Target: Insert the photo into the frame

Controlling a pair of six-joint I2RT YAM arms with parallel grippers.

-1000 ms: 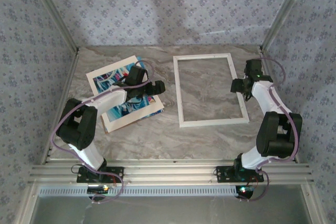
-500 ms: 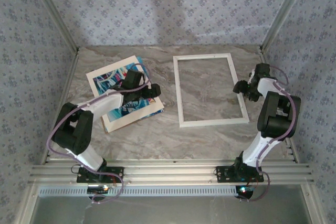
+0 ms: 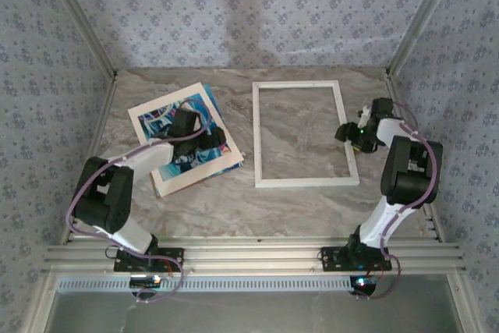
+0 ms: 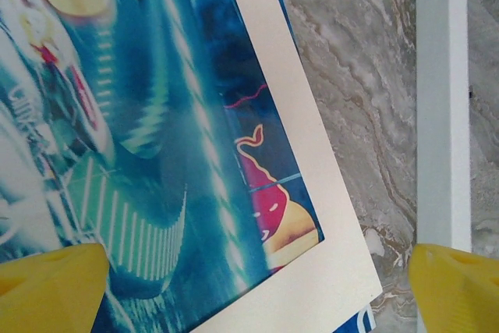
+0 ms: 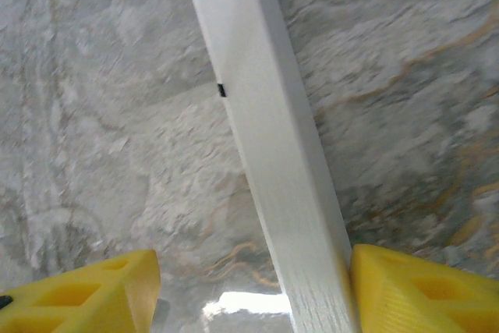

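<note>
Spread wide, the left gripper (image 3: 209, 139) hangs low over the photo (image 3: 165, 113), near the corner closest to the frame (image 3: 299, 86). Its blunt yellow fingertips (image 4: 48, 290) are far apart and pinch nothing; whether they touch the paper I cannot tell. The photo is a flat rectangular sheet with blue-teal swirls, red and cream marks and a broad white border. It lies at a slant on the left half of the table (image 3: 234, 200). Its sharp corner points toward the frame, and a strip of bare tabletop runs between them, so the two lie near but apart. The tabletop is smooth, grey and stone-like, with tan veins. The frame is a thin, flat white rectangle, faintly grained, lying flat at the middle of the table with the veined surface showing through its opening. The right gripper (image 3: 348, 133) sits at the frame's right rail, about halfway along. Its jaws stand apart and straddle the rail, one yellow finger (image 5: 421, 290) against one edge and the other well clear across it, so nothing is clamped. A small dark notch (image 5: 222, 90) marks the rail's other edge. Open tabletop lies in front of the frame's near rail and behind its far rail. The patterned wall (image 3: 460, 91) rises just beyond the table's right edge.
</note>
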